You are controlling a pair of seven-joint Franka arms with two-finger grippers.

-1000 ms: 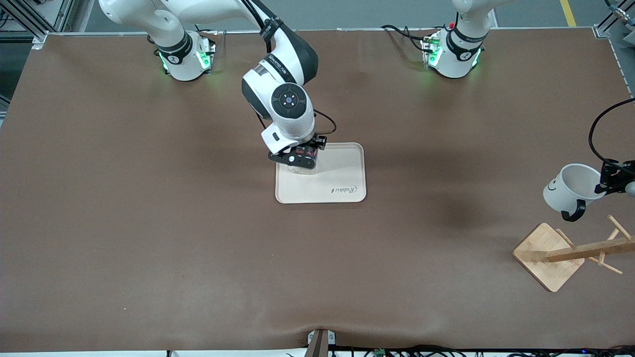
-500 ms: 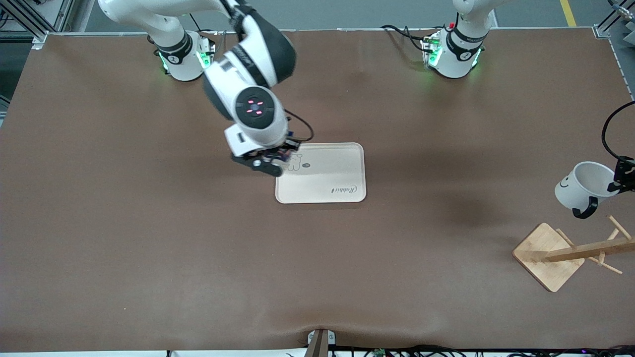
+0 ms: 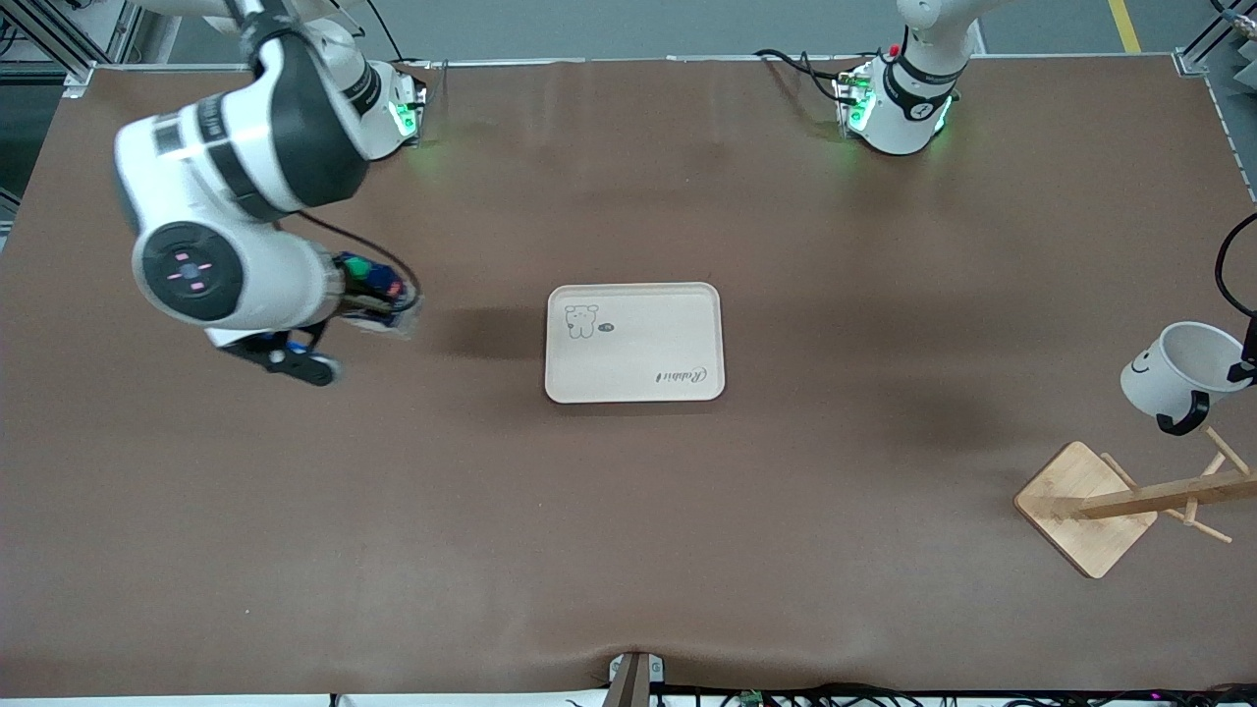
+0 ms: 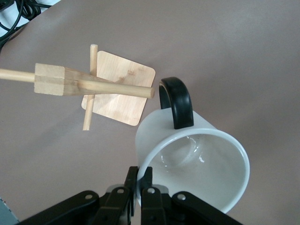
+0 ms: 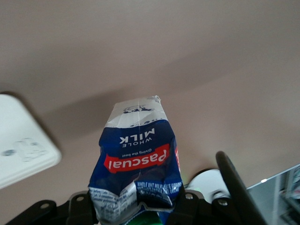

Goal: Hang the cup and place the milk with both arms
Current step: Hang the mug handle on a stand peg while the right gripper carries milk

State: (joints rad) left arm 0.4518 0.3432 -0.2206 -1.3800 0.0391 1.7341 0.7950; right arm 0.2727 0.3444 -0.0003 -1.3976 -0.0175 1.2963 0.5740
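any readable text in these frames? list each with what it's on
"WHOLE MILK": milk, blue panel.
"pascual": milk, red band.
"Giving the best": milk, small line above the band; barely legible.
"Rabbit": tray, script in one corner.
Small white print low on the milk: too small to read.
Cup: only a drawn smiley, no words.

Bench (image 3: pixel 628 550) covered edge to edge in a matte brown sheet, slightly rippled near the front camera's edge. Light even and diffuse from overhead; soft blurred shadows lie on the brown surface. Grey floor (image 3: pixel 687 25) shows above the bench's top edge, crossed by a yellow line (image 3: pixel 1122 25). Aluminium frame struts (image 3: pixel 44 34) at both upper corners. Black cables (image 3: pixel 884 695) run along the bench edge nearest the front camera, by a small metal bracket (image 3: pixel 633 678).
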